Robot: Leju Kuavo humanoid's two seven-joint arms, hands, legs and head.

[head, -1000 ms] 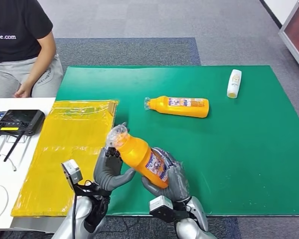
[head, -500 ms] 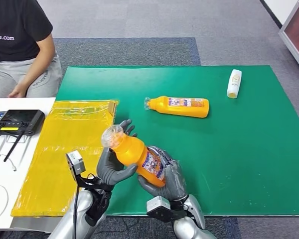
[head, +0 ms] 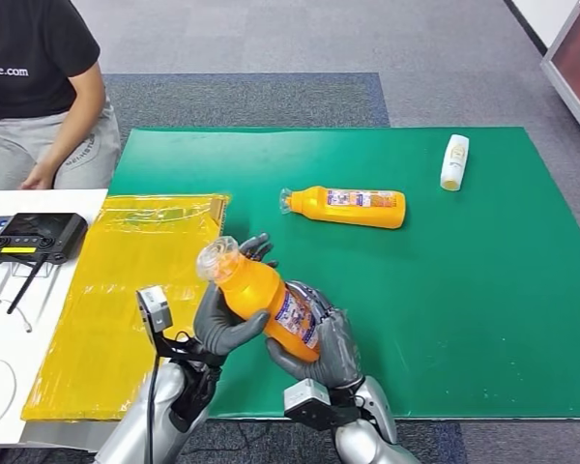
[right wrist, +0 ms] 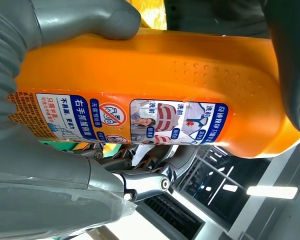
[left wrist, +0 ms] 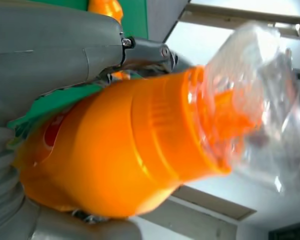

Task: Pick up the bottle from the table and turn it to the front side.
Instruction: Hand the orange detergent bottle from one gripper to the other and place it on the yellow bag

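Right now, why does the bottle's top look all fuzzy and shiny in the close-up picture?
In the left wrist view the bottle sits very near the camera, so its clear cap blurs against the bright ceiling behind it. In the head view the cap looks sharper. In the right wrist view the label reads fairly crisply.

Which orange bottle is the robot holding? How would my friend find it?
Look at the green mat and find its near edge, close to the yellow plastic sheet. There the left robot hand and the right robot hand hold an orange bottle off the mat, clear cap tilted up. The other orange bottle lies flat farther back, untouched.
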